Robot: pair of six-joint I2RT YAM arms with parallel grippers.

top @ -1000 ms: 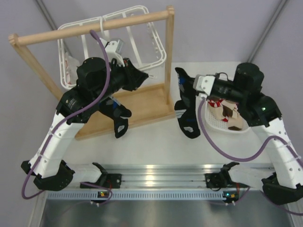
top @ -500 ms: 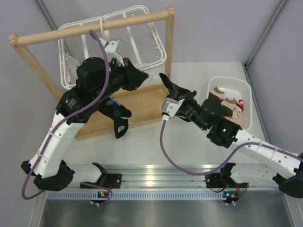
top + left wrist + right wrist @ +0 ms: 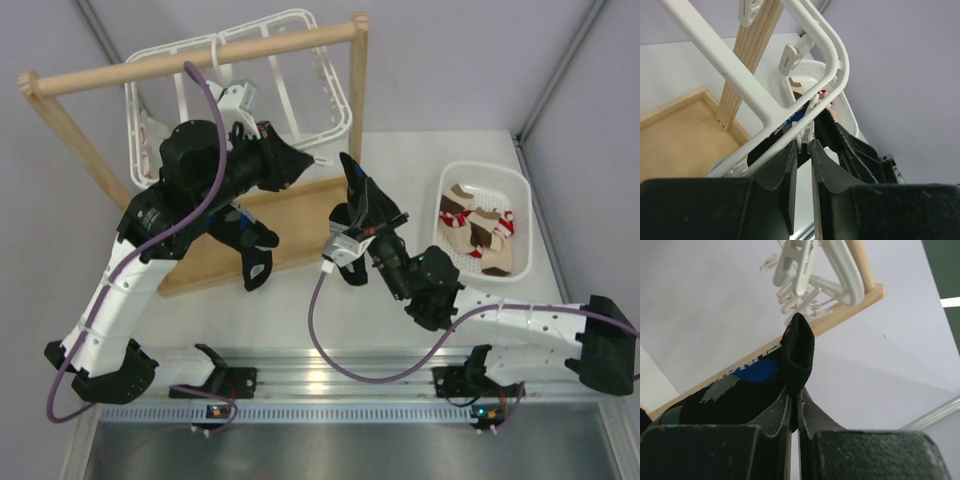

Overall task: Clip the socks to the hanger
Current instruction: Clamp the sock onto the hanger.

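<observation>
The white hanger [image 3: 300, 75] hangs from the wooden rail. My left gripper [image 3: 316, 160] is at its near right corner, shut on a small white clip [image 3: 807, 132] under the frame bar [image 3: 810, 30]. My right gripper [image 3: 362, 212] is shut on the cuff of a black sock [image 3: 352, 180] with blue and grey patches [image 3: 755, 372]. It holds the sock upright just right of the left gripper, and the cuff [image 3: 798, 352] sits just below dangling clips [image 3: 800, 275]. A second black sock [image 3: 252, 250] hangs under my left arm, its top hidden.
A light wooden rail stand [image 3: 200, 55] with a flat base [image 3: 300, 225] surrounds the hanger. A white basket [image 3: 520, 190] with beige, red and white socks sits at the right. A metal rail [image 3: 340, 365] runs along the near edge.
My right arm has shifted left, bringing the black sock a little closer to the hanger's near right corner. My left gripper has stayed on the clip.
</observation>
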